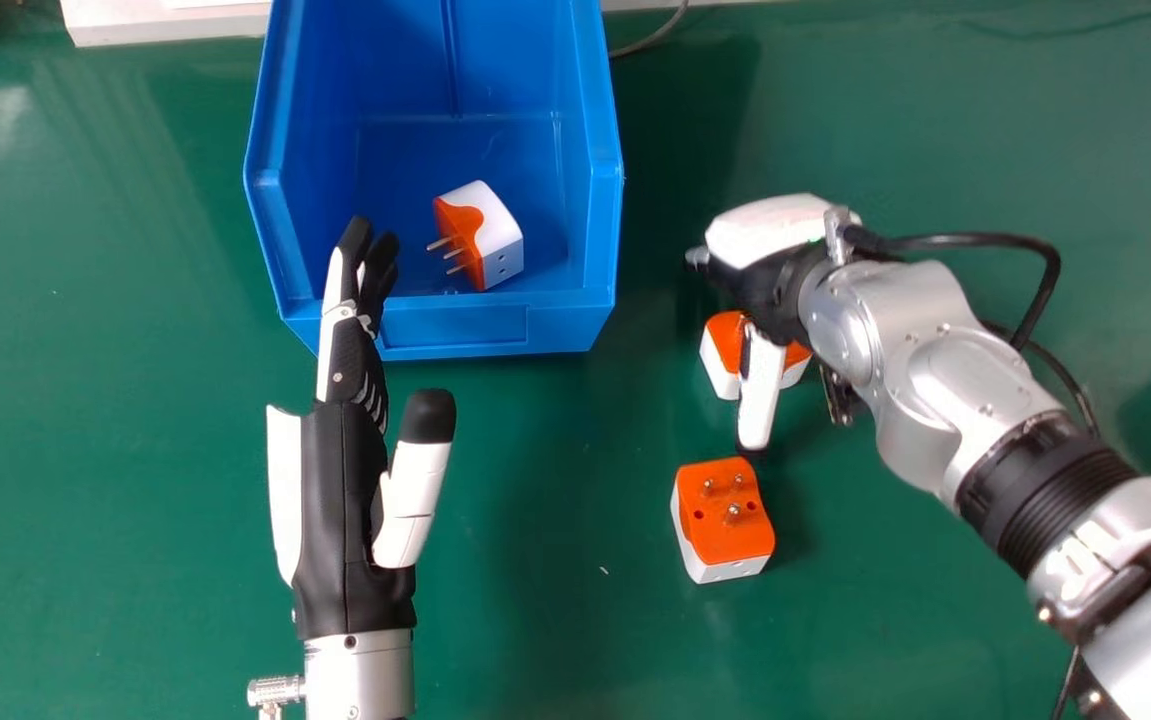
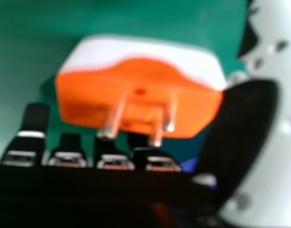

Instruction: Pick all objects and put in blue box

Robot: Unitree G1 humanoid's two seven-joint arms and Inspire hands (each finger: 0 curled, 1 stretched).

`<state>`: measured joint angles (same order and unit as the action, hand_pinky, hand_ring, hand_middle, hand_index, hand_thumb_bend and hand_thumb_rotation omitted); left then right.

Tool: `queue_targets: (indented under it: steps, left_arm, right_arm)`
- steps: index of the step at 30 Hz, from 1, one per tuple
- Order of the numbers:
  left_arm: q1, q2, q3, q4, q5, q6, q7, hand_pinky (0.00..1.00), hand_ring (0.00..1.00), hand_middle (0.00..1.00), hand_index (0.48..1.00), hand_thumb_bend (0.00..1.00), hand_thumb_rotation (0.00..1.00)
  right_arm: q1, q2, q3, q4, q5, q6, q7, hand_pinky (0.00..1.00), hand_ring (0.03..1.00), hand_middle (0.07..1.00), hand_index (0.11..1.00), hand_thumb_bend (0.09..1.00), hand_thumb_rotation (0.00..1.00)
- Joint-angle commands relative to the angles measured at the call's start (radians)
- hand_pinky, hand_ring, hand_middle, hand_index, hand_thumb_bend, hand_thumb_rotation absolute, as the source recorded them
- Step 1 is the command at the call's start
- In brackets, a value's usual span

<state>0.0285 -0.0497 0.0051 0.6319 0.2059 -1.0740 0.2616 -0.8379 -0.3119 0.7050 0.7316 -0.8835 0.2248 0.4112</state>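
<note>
In the head view my left hand (image 1: 340,500) is open and upright at the front left of the blue box (image 1: 455,325), fingertips overlapping its front rim. My right hand (image 1: 770,230) is right of the box, over an orange and white plug adapter (image 1: 722,340) that it partly covers, its thumb crossing it. In the right hand view, that adapter (image 2: 140,76) has its pins toward the fingertips, and the thumb of my right hand (image 2: 245,128) is beside its edge; the fingers are loosely extended. Another adapter (image 1: 725,520) stands pins up nearer the robot.
One white and orange adapter (image 1: 500,235) lies inside the box near its front wall. The green table (image 1: 555,600) extends around everything. A dark cable (image 1: 650,40) runs behind the box, and black cables (image 1: 995,240) loop along the right forearm.
</note>
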Motion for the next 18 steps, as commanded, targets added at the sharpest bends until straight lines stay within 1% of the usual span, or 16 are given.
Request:
queue_targets:
  steps: [1,4,6,8,12,14,15,16,17,18]
  left_arm:
    - [-0.002,-0.017,-0.008,-0.018,-0.003,-0.006,-0.004,0.99,0.95,0.95,0.949,0.92,0.95]
    - [-0.002,-0.016,-0.008,-0.018,-0.004,-0.003,-0.006,0.99,0.95,0.95,0.95,0.92,0.95]
    - [-0.005,-0.016,-0.007,-0.016,-0.002,-0.007,-0.003,0.99,0.95,0.95,0.95,0.92,0.95]
    - [-0.006,-0.015,-0.007,-0.015,-0.002,-0.009,-0.002,0.98,0.95,0.94,0.949,0.92,0.95]
    - [-0.003,-0.015,-0.008,-0.022,-0.002,-0.001,-0.005,0.98,0.95,0.94,0.949,0.92,0.95]
    - [-0.003,-0.015,-0.008,-0.023,-0.002,0.0,-0.004,0.99,0.95,0.94,0.95,0.93,0.95]
    - [-0.003,-0.015,-0.007,-0.023,-0.003,0.0,-0.004,0.99,0.95,0.94,0.95,0.93,0.95]
    - [-0.002,-0.015,-0.007,-0.025,-0.002,0.003,-0.004,0.99,0.95,0.94,0.95,0.93,0.95]
    - [0.0,-0.015,-0.007,-0.028,-0.001,0.007,-0.004,0.98,0.95,0.94,0.95,0.93,0.95]
    - [0.001,-0.014,-0.008,-0.03,-0.001,0.01,-0.005,0.98,0.95,0.94,0.95,0.93,0.95]
  right_arm:
    - [0.023,-0.026,0.003,-0.021,-0.021,-0.002,-0.014,0.73,0.982,0.985,0.896,0.976,0.16]
    - [0.038,-0.035,-0.005,-0.033,-0.012,-0.002,-0.028,0.7,0.969,0.975,0.884,0.97,0.15]
    - [0.046,-0.041,-0.008,-0.038,-0.009,-0.005,-0.038,0.69,0.959,0.965,0.871,0.961,0.15]
    - [0.058,-0.047,-0.014,-0.044,-0.003,-0.013,-0.061,0.68,0.953,0.958,0.865,0.955,0.15]
    - [0.089,-0.06,-0.033,-0.057,0.011,-0.045,-0.13,0.66,0.931,0.937,0.848,0.943,0.14]
    - [0.097,-0.063,-0.039,-0.049,0.011,-0.073,-0.178,0.59,0.835,0.87,0.818,0.922,0.11]
    - [0.097,-0.06,-0.047,-0.039,0.019,-0.087,-0.195,0.59,0.835,0.87,0.818,0.922,0.11]
    - [0.097,-0.057,-0.062,-0.03,0.037,-0.106,-0.21,0.55,0.773,0.827,0.798,0.9,0.09]
    - [0.096,-0.055,-0.072,-0.022,0.049,-0.121,-0.22,0.5,0.697,0.759,0.775,0.832,0.07]
    - [0.094,-0.053,-0.079,-0.014,0.055,-0.135,-0.238,0.5,0.697,0.759,0.775,0.832,0.07]
